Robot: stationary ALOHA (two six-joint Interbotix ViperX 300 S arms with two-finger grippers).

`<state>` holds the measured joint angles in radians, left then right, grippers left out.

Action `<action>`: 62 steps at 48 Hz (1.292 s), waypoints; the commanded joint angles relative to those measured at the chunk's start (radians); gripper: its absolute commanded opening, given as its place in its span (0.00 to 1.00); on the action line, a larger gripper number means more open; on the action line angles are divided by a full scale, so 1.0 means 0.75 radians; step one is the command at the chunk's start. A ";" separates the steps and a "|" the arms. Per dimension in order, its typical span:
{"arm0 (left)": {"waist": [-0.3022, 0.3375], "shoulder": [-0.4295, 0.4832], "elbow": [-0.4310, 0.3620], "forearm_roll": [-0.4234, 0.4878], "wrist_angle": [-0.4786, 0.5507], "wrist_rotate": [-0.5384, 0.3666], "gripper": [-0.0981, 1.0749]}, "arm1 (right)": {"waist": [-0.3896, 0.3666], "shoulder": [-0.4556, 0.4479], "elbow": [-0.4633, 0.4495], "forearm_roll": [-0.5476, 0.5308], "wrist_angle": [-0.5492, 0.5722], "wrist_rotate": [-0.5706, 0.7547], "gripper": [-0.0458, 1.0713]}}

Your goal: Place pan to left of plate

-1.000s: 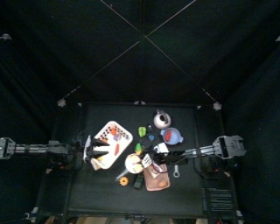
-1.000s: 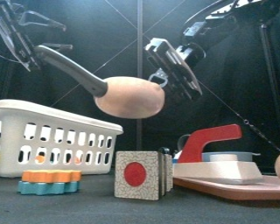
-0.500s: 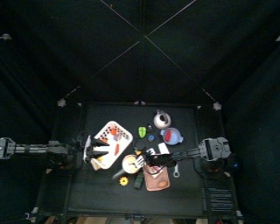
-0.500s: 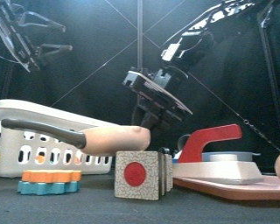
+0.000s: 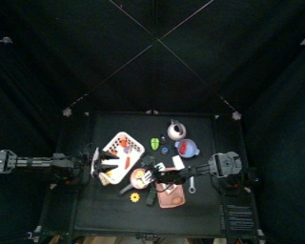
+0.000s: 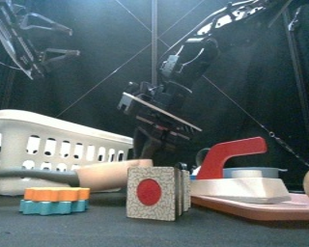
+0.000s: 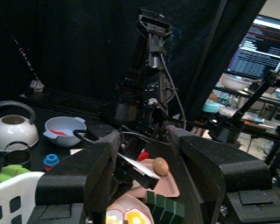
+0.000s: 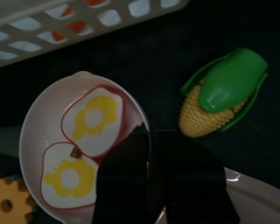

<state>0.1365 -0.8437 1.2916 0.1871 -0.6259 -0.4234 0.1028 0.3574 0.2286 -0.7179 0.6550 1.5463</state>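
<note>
lowering from mid-air, pan [image 6: 112,172] now rests on worktop [image 6: 105,228] lower left of frame, right pincer [image 6: 154,123] still pinching it; release pending.

1. The pen is dim; black curtains swallow most of the light in the top view.
2. In the front view, the white basket [image 6: 54,145] stands bright against the dark.
3. Bright monitors [image 7: 266,48] glow far off (left wrist view).
4. The right gripper [image 8: 157,179] is still.
</note>
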 commanded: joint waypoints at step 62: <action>0.002 0.002 -0.014 0.000 -0.004 0.000 0.81 | 0.090 0.004 -0.121 0.010 0.176 -0.018 0.65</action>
<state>0.1365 -0.8422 1.2931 0.1871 -0.6259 -0.4234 0.1641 0.4065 0.1595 -0.7041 0.7777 1.5355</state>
